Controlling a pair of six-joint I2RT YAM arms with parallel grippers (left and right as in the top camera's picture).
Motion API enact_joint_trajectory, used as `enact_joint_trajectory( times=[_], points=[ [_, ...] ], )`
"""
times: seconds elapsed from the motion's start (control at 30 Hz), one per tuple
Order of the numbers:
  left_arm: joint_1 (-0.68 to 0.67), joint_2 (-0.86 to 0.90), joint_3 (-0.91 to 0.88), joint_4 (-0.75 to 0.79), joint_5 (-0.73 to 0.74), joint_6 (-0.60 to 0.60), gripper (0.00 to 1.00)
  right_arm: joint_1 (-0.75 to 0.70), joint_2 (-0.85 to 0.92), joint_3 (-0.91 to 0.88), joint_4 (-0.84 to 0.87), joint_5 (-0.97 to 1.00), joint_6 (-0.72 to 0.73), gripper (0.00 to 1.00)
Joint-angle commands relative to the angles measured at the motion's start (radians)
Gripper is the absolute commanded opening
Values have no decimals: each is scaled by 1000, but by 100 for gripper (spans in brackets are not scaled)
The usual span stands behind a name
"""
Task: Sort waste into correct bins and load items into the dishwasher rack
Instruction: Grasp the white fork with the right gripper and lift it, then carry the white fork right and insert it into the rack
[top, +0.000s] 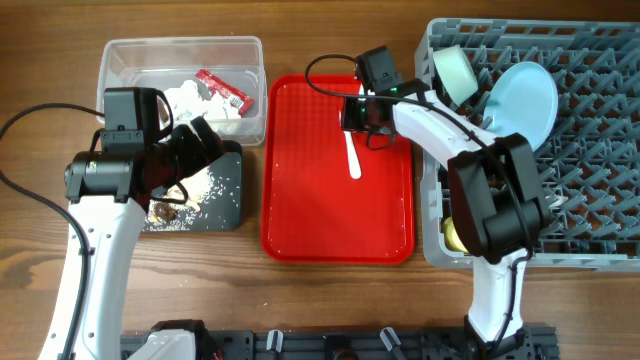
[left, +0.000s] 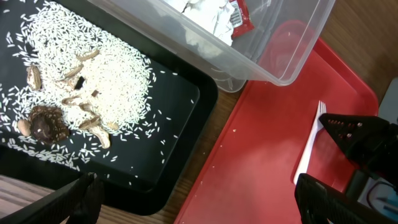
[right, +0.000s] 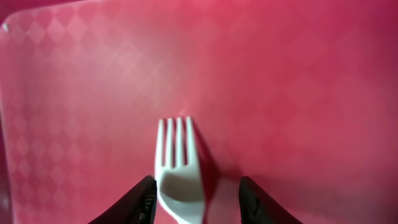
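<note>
Upper centre overhead, my right gripper (top: 358, 115) straddles the white fork (top: 353, 157), jaws spread; closing off-centre, I risk skidding it across the slick red tray (top: 300, 210).

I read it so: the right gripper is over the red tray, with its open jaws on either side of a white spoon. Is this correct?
Not quite. The utensil is a white fork, not a spoon: the right wrist view shows its tines. The rest is right: the right gripper is over the red tray, with its open jaws on either side of the fork.
</note>
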Motion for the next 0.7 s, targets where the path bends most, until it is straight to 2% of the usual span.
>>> enact_joint_trajectory(
  times=[0.0, 0.33, 0.67],
  points=[
    [6, 0, 17, 3, 8, 11, 100, 15, 35, -3, 11, -16, 5, 44],
    [6, 0, 17, 3, 8, 11, 100, 27, 120, -3, 9, -17, 24, 38],
    [6, 0, 17, 3, 8, 11, 100, 27, 124, -3, 18, -17, 34, 11]
  ],
)
